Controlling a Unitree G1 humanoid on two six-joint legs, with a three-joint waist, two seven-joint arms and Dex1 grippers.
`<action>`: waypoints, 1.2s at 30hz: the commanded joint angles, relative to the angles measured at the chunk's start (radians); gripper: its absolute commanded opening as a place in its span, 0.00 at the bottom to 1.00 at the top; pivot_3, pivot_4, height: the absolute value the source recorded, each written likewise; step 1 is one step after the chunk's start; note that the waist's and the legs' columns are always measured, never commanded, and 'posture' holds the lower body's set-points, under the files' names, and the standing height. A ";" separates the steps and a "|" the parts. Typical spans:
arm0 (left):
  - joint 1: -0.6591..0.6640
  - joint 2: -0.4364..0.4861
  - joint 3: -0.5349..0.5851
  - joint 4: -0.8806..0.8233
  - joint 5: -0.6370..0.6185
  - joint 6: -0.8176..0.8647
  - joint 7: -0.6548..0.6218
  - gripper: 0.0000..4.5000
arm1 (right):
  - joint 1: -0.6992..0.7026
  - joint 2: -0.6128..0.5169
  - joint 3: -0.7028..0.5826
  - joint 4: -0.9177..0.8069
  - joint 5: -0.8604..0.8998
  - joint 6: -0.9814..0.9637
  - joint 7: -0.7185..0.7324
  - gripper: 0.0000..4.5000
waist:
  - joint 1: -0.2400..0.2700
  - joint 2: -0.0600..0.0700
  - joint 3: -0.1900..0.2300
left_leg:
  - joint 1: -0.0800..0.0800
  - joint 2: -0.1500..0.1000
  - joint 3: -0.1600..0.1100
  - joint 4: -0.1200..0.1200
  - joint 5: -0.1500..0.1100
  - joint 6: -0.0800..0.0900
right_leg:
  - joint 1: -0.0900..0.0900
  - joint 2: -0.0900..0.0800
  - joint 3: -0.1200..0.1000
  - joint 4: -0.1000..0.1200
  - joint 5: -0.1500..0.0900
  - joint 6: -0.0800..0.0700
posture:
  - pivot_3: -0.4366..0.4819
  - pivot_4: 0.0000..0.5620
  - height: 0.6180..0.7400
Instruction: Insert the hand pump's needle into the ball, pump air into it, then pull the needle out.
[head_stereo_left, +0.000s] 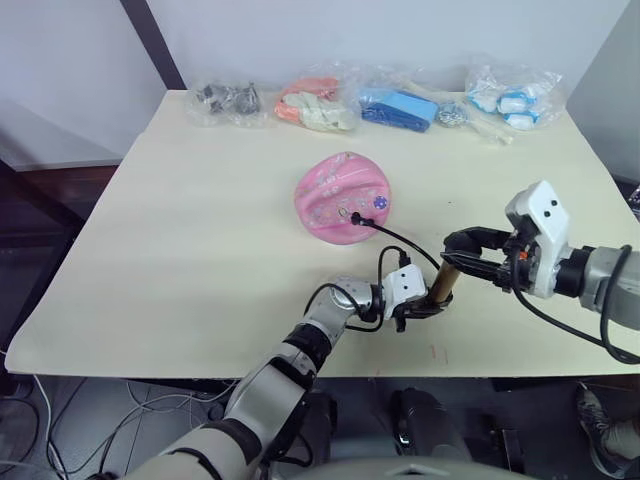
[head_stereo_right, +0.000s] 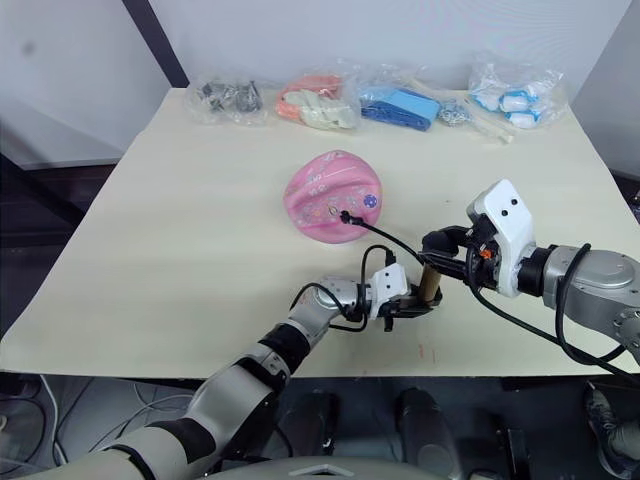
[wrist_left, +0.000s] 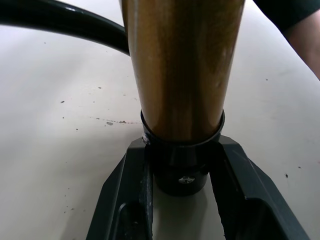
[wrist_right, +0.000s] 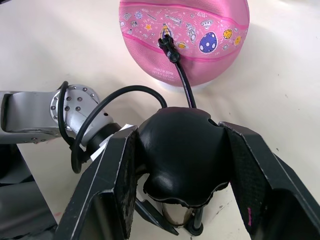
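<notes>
Clamping hand pump (head_stereo_left: 441, 285) base in left jaws (head_stereo_left: 418, 308), right jaws (head_stereo_left: 472, 250) closed on its handle, needle in ball (head_stereo_left: 342, 196), mid-table.

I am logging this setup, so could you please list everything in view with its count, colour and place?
ball: one, pink, partly flat, mid-table.
hand pump: one, bronze barrel, black handle, near edge, standing tilted.
hose: one, black, from pump to ball, its tip in the ball's valve.
plastic bags: four, clear, holding grey, orange, blue and white-blue items, along far edge.
table: one, cream.
left gripper: shut on the pump's base.
right gripper: shut on the pump's handle.
</notes>
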 joint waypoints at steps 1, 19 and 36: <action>0.010 -0.002 -0.024 0.018 0.047 -0.008 0.026 0.24 | 0.018 0.010 -0.014 0.004 -0.066 -0.023 0.041 0.44 | 0.000 0.000 0.000 | 0.000 0.000 0.000 0.000 0.000 0.000 | 0.000 0.000 0.000 0.000 0.000 0.000 | 0.48 0.27 1.00; 0.027 0.005 -0.033 0.036 0.076 0.015 0.042 0.24 | -0.240 -0.129 -0.257 0.060 0.166 0.157 0.058 0.44 | 0.000 0.000 -0.001 | 0.000 -0.002 0.000 0.000 0.000 0.000 | 0.001 -0.003 0.000 0.000 0.001 0.001 | 0.48 0.27 1.00; 0.037 0.013 -0.031 0.017 0.079 0.018 0.029 0.24 | 0.024 0.009 -0.094 0.038 -0.009 0.073 0.012 0.44 | -0.003 -0.010 -0.019 | 0.002 -0.002 0.000 -0.001 0.000 0.000 | 0.001 -0.002 0.000 0.000 0.001 0.002 | 0.48 0.27 1.00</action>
